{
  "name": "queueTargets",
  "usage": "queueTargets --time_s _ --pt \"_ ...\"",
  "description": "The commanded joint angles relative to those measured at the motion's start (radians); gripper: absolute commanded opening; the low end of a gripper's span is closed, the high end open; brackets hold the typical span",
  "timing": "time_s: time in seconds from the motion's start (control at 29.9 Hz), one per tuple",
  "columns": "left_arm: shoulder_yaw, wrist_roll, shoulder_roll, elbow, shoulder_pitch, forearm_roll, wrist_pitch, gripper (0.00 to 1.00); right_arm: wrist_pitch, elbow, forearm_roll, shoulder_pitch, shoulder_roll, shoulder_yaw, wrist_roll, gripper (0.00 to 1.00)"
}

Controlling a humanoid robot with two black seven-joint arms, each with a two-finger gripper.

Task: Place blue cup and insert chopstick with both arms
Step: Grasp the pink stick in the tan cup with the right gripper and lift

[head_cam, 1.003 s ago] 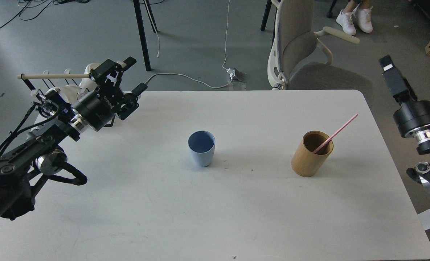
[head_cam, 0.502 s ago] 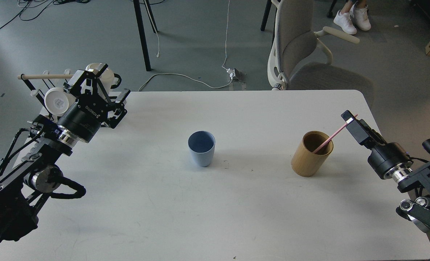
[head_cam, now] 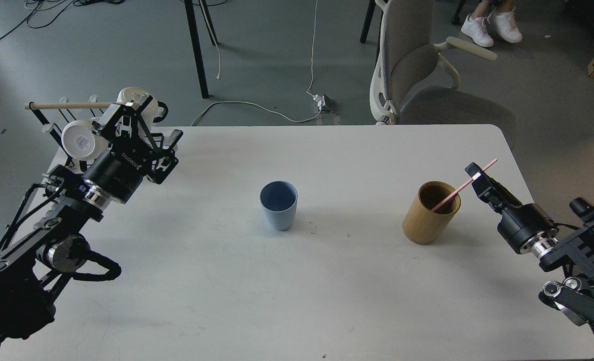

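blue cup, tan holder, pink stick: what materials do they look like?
Blue cup: likely matte plastic or composite; even pale colour, no glare. Tan holder: looks like bamboo or wood; warm tan wall, darker inside, satin. Pink stick: probably plastic; uniform pink, too thin to tell.

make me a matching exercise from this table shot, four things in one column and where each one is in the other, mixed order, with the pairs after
Things
1. blue cup
2. chopstick
3. bamboo holder
4. white mugs

Places
A. on the wire rack at the table's far left corner
B. upright on the table, right of centre
C. leaning out of the tan cylinder, top end by the right gripper
D. upright near the middle of the table, nothing inside

Pairs: 1-D, 2-C, 3-B, 4-A
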Motion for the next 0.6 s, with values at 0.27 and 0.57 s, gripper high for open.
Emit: queueTargets --time_s 0.27,0.57 --pt "-0.002 0.0 0.0 0.0 0.008 0.0 0.0 0.93 0.0 0.1 0.014 0.001 -0.103 0.1 0.0 0.0" --pt "-0.002 0.0 0.0 0.019 0.019 -0.005 0.0 0.94 0.0 0.313 0.063 0.071 -0.265 0.254 0.0 0.0"
